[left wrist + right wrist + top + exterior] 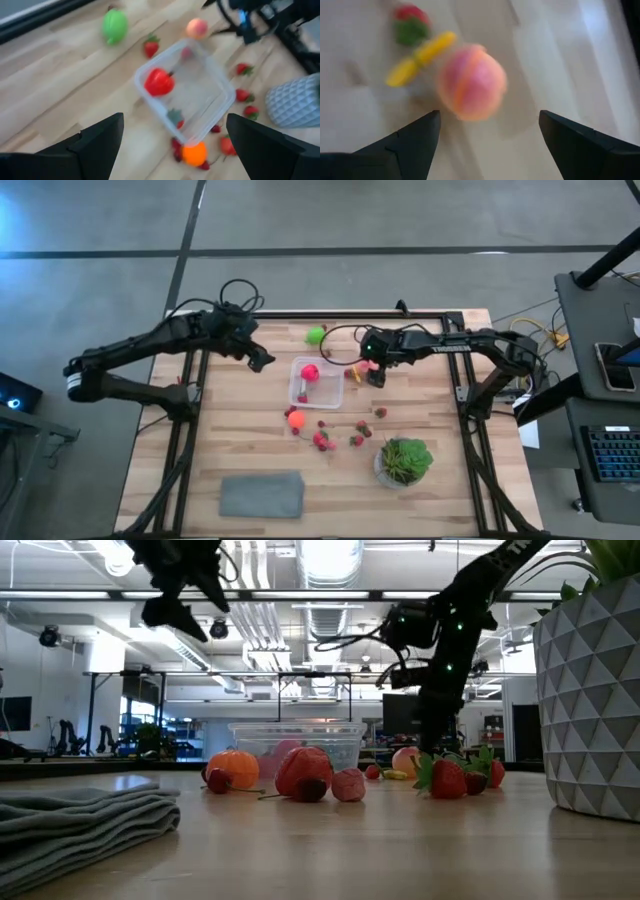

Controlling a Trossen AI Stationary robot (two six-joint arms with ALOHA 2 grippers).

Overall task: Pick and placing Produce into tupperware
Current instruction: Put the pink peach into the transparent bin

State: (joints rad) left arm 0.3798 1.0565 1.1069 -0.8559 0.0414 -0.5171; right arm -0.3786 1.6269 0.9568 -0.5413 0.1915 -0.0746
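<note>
The clear tupperware (pixel 318 383) sits mid-table with a red round fruit (pixel 310 372) and a small strawberry (pixel 302 397) inside. A lime-green fruit (pixel 316 335) lies beyond it, an orange one (pixel 296 419) in front, and several strawberries (pixel 322 440) are scattered nearby. My right gripper (pixel 490 120) is open and hovers just above the pink-peach fruit (pixel 471 82), right of the box, without touching it. My left gripper (pixel 175 120) is open and raised left of the tupperware (pixel 187 92).
A leafy plant in a white faceted pot (pixel 404 462) stands at the near right. A folded grey mat (pixel 262 494) lies at the near edge. A small yellow piece (pixel 422 57) and a strawberry (pixel 410 22) rest beside the peach. Cables loop over the far edge.
</note>
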